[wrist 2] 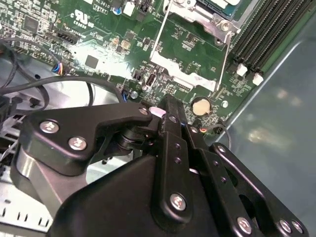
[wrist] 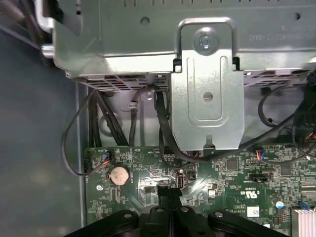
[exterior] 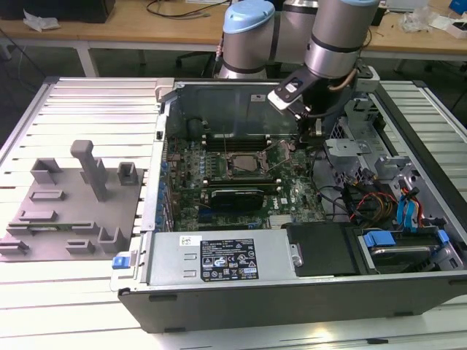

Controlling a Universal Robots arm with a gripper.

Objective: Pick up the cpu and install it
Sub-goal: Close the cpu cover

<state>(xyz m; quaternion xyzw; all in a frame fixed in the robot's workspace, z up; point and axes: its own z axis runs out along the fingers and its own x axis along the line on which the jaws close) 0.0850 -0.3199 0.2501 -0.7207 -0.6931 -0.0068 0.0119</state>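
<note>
A table (exterior: 87, 102) of pale metal slats carries an open computer case (exterior: 255, 300). On the exterior view's left it also carries a grey fixture plate (exterior: 66, 211) with upright blocks. Wooden-topped tables (exterior: 109, 25) with cables on them stand at the far side of the room. A green motherboard (exterior: 292, 189) lies flat on the case floor.

The cpu (exterior: 244, 167) appears to sit flat in the metal-framed socket (exterior: 226, 169) near the board's middle. Its top faces up and its edges run square with the board (being square, it has no long axis to speak of).

The arm (exterior: 336, 36) stands over the far side of the case, toward the exterior view's right. The gripper (wrist 2: 165, 106) hangs low over the board, just beside a round coin battery (wrist 2: 201, 105) and apart from the cpu. Its jaws are pressed together.
</note>
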